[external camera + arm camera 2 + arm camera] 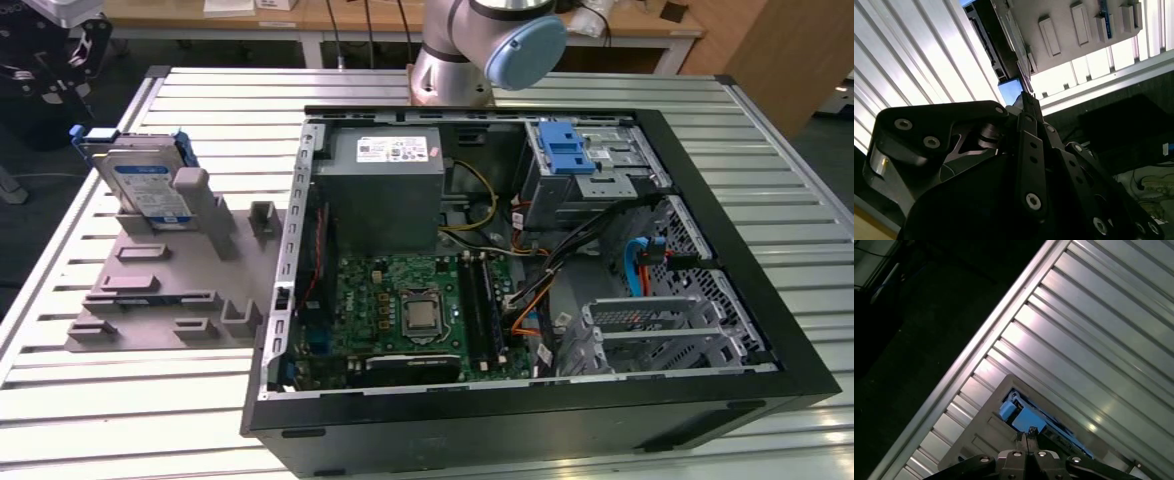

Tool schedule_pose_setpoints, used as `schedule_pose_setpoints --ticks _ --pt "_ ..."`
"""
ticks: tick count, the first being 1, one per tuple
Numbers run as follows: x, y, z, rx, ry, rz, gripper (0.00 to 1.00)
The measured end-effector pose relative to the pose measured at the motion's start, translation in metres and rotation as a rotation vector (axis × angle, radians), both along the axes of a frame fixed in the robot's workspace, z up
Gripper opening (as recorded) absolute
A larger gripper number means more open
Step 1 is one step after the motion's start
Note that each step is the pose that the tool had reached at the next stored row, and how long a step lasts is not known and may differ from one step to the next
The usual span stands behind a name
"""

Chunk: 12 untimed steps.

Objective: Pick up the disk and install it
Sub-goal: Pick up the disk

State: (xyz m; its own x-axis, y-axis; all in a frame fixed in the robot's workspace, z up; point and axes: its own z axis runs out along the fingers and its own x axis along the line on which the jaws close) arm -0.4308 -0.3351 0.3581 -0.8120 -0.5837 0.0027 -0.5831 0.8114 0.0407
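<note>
Exterior view placed the disk [140,178] in the upper left of the frame. It stood on edge in a grey holder [160,290] on the ribbed metal table [134,400]. The holder lay just beside the open computer case [534,420], which took the centre and right. The arm [481,45] rose at top centre. First wrist view added the close detail: the gripper [1027,436], fingers pressed together with nothing between them, just above the disk's blue carrier [1026,418]. Second wrist view set the same tip [1027,100] beside a blue corner of the disk [1011,90], with the holder's slots beyond.
</note>
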Motion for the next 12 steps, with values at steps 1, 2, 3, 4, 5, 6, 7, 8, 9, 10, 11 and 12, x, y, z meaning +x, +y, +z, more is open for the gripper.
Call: schedule_pose_setpoints --ticks 1,2,3,4,5,6,7,8,9,10,11,12 --pt "0.0000 0.0000 0.0000 0.0000 0.0000 0.002 0.11" --pt "-0.0001 0.0000 0.0000 0.0000 0.0000 0.004 0.11" --pt "-0.0001 0.0000 0.0000 0.0000 0.0000 0.006 0.11" --pt "-0.0002 0.0000 0.0000 0.0000 0.0000 0.009 0.11" --pt "-0.0002 0.0000 0.0000 0.0000 0.0000 0.011 0.11" --pt "-0.0002 0.0000 0.0000 0.0000 0.0000 0.013 0.11" --pt "-0.0003 0.0000 0.0000 0.0000 0.0000 0.015 0.11" --pt "-0.0004 0.0000 0.0000 0.0000 0.0000 0.017 0.11" --pt "-0.0004 0.0000 0.0000 0.0000 0.0000 0.019 0.11" --pt "-0.0005 0.0000 0.0000 0.0000 0.0000 0.021 0.11" --pt "-0.0006 0.0000 0.0000 0.0000 0.0000 0.023 0.11" --pt "-0.0006 0.0000 0.0000 0.0000 0.0000 0.025 0.11"
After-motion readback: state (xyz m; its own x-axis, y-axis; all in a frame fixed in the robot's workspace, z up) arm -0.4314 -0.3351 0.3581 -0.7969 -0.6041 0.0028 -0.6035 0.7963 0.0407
